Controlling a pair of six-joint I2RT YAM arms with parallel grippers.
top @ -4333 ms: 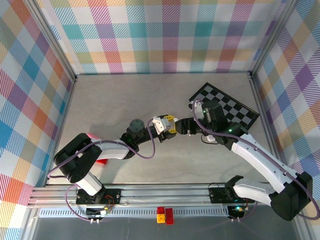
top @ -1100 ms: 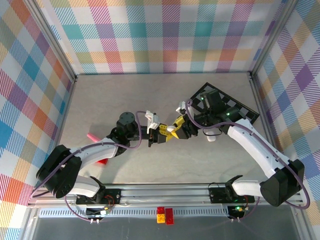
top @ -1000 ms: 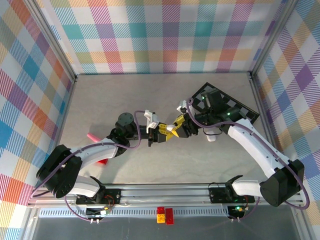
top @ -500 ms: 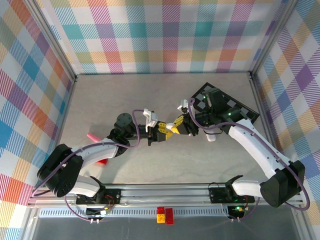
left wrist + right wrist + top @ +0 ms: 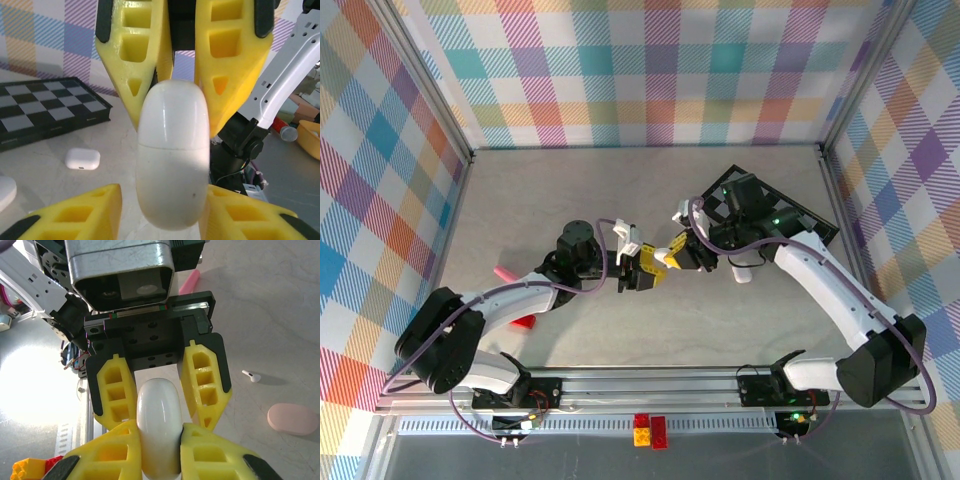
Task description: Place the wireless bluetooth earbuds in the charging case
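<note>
- Gripping the white charging case (image 5: 172, 150) from its upper end, the right gripper (image 5: 159, 435) has both yellow fingers pressed firmly on the case sides and holds it in the air above the table (image 5: 550, 190).
- The left gripper (image 5: 164, 189) faces it from the opposite side. Its fingers stand on either side of the lower end of the case, a little apart from it, so this hand looks loosened and is not carrying it.
- I judge this to be a hand-over between the arms, so that one hand can hold the case steady.
- The lid of the case is closed along its seam, so no earbud can go in yet.
- One white earbud (image 5: 251, 375) lies on the table, near a pink oval case (image 5: 292, 419) but apart from it.
- Another white case (image 5: 82, 158) rests closed on the table, near the folded chessboard (image 5: 45, 107).
- The table is pale grey stone-like material, and walls of coloured plaid cloth (image 5: 640, 70) enclose it on three sides.
- Some red and yellow bricks (image 5: 650, 430) sit at the near edge, beyond the metal rail (image 5: 650, 385).
</note>
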